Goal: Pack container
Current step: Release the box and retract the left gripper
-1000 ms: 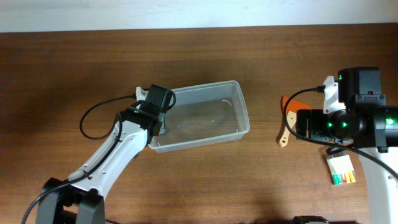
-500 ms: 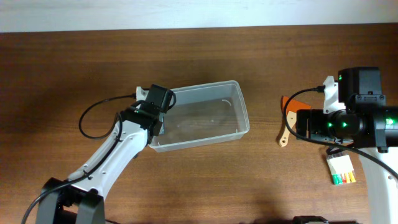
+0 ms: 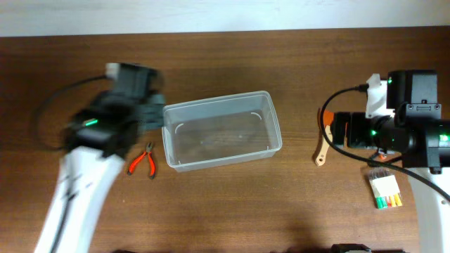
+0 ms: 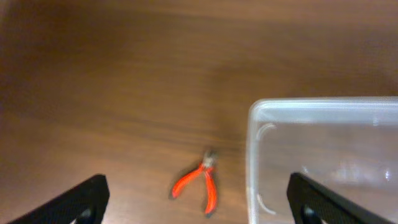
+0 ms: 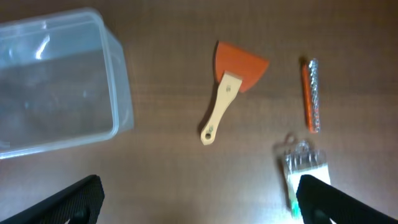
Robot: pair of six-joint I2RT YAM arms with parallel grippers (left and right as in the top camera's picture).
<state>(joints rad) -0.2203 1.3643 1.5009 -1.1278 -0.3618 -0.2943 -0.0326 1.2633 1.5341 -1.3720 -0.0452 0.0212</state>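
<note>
The container (image 3: 221,131) is a clear plastic tub with nothing in it, lying in the middle of the table. My left gripper (image 3: 152,114), blurred by motion, hangs just off the tub's left end, open and holding nothing. In the left wrist view its dark fingers (image 4: 81,200) stand wide apart, over red-handled pliers (image 4: 200,185) and the container's left rim (image 4: 251,155). My right gripper (image 3: 337,131) is open above the right side of the table. Below it lies an orange scraper (image 5: 229,81) with a wooden handle.
The red pliers (image 3: 143,161) lie left of the tub. Right of the scraper are an orange-shanked drill bit (image 5: 311,94) and a clear packet of small coloured pieces (image 3: 387,191). The table's far edge runs along the top of the overhead view.
My left gripper has opened, left the container's left end and swung back to the left, uncovering the pliers. The container has stayed put. The right arm has shifted only slightly.
</note>
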